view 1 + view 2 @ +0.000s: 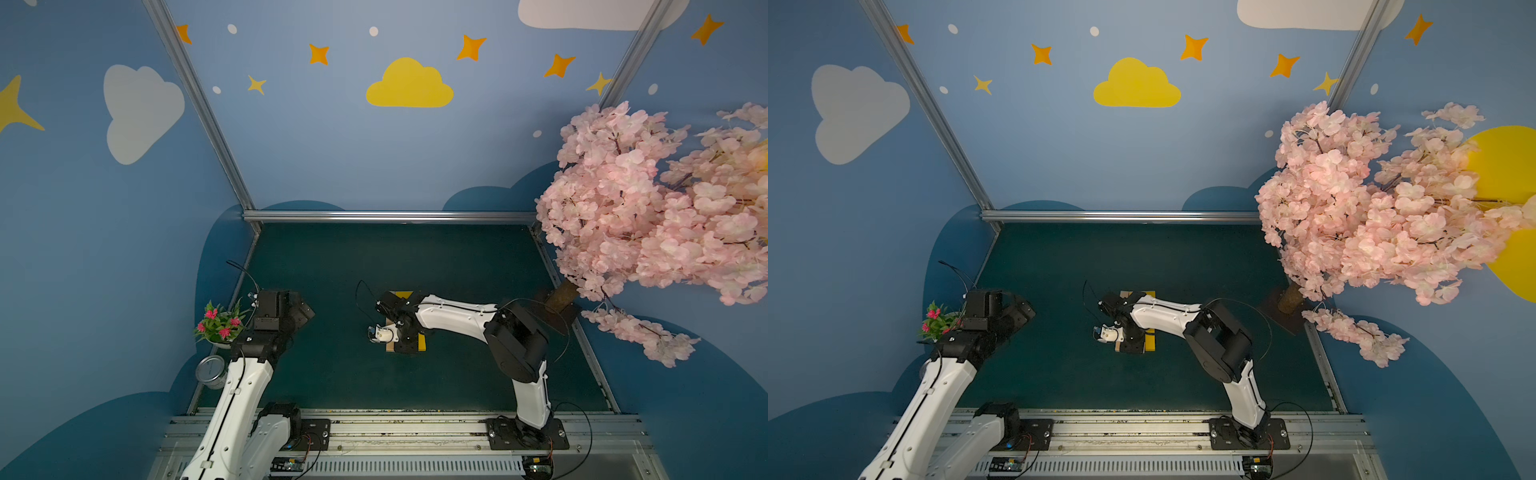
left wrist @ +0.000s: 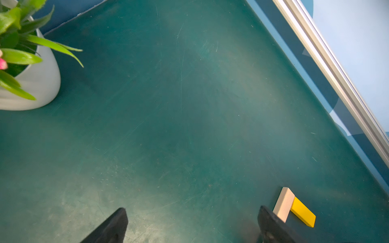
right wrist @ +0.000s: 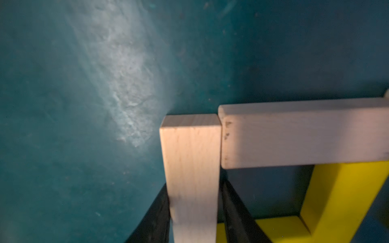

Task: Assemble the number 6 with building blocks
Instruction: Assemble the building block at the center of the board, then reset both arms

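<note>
I judge the number 6 [image 1: 422,343] nearly built at mid-tabletop [image 1: 374,257], though largely hidden; my right claw [image 3: 194,185] straddles a tan bar [image 3: 191,151], gripped or freed I cannot tell; left claw [image 2: 192,210] gapes empty.

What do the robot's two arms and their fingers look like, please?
The left arm and right arm have smooth white shells with black joint housings and black base plates. Thin black cables loop along them. The fingers are plain black wedges.
</note>
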Controlling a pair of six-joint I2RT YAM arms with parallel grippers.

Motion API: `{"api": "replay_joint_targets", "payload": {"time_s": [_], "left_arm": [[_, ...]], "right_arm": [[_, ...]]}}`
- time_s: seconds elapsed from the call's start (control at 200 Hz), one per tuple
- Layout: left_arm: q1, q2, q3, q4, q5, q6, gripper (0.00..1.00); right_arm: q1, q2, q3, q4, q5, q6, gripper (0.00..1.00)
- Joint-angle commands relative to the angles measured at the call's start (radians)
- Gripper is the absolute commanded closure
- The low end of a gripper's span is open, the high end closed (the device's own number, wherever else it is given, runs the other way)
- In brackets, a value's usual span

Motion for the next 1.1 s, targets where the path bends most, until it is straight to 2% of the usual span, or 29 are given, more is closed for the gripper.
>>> {"api": "replay_joint_targets", "payload": {"time_s": [0.0, 0.16, 0.405, 0.646, 0.696, 0.731, 0.771, 0.786, 0.816, 1.096], "left_arm": [[0.006, -0.017, -0.005, -0.019, -0.008, 0.002, 0.03], [0.010, -0.026, -0.008, -0.027, -0.004, 0.010, 0.02], [0.012, -0.020, -0.006, -0.012, 0.012, 0.022, 0.02], [0.001, 0.046, -0.017, 0.077, 0.077, -0.011, 0.03], [-0.006, 0.059, -0.016, 0.090, 0.080, -0.016, 0.03], [-0.012, 0.068, -0.016, 0.096, 0.082, -0.018, 0.03], [-0.017, 0.077, -0.017, 0.105, 0.087, -0.018, 0.03], [-0.019, 0.080, -0.016, 0.107, 0.088, -0.019, 0.03], [-0.023, 0.086, -0.017, 0.115, 0.095, -0.021, 0.03], [-0.069, 0.137, -0.057, 0.170, 0.126, -0.044, 0.03]], "right_arm": [[-0.003, 0.026, 0.009, -0.039, 0.000, 0.018, 0.34], [-0.010, -0.034, 0.023, -0.050, -0.021, 0.057, 0.32], [-0.050, -0.229, 0.049, -0.045, -0.018, 0.111, 0.30], [-0.135, -0.342, 0.024, 0.034, 0.080, 0.178, 0.29], [-0.157, -0.342, 0.022, 0.032, 0.093, 0.198, 0.35], [-0.174, -0.338, 0.022, 0.024, 0.101, 0.220, 0.44], [-0.194, -0.330, 0.024, 0.006, 0.102, 0.239, 0.67], [-0.201, -0.326, 0.025, -0.001, 0.103, 0.246, 0.81], [-0.215, -0.319, 0.026, -0.017, 0.100, 0.246, 1.00], [-0.259, -0.318, -0.051, -0.057, 0.096, 0.321, 1.00]]}}
